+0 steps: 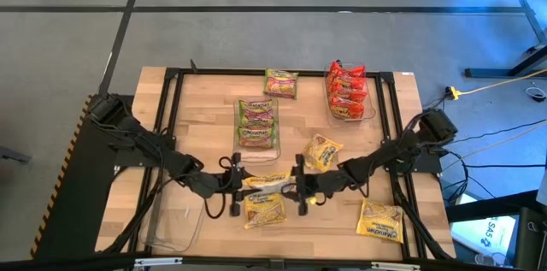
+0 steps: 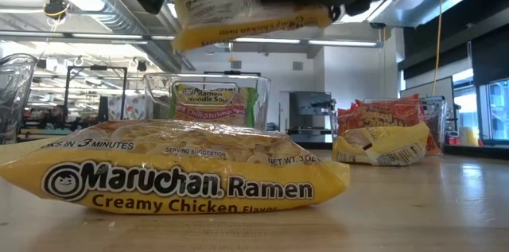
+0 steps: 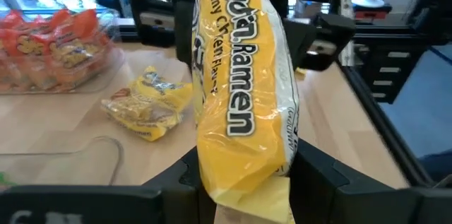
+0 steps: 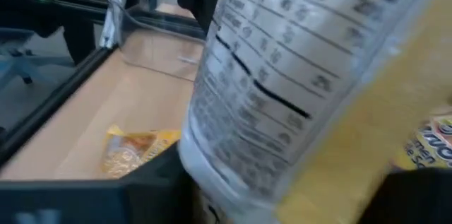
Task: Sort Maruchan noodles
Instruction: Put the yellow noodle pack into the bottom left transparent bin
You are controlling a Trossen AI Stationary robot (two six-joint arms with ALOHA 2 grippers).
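the yellow ramen packet (image 3: 244,104) is showing glossy, crinkled plastic film. the table (image 1: 389,130) is looking like pale, matt wood with visible grain. the bins (image 1: 350,91) are appearing as clear, smooth plastic.

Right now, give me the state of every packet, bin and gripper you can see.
Held yellow packet: lifted, between both grippers.
Left gripper: shut on its end.
Right gripper: at its other end.
Yellow packet: flat on the table.
Green bin: holds green packets.
Red bin: holds red packets.
Empty bin: nothing inside.
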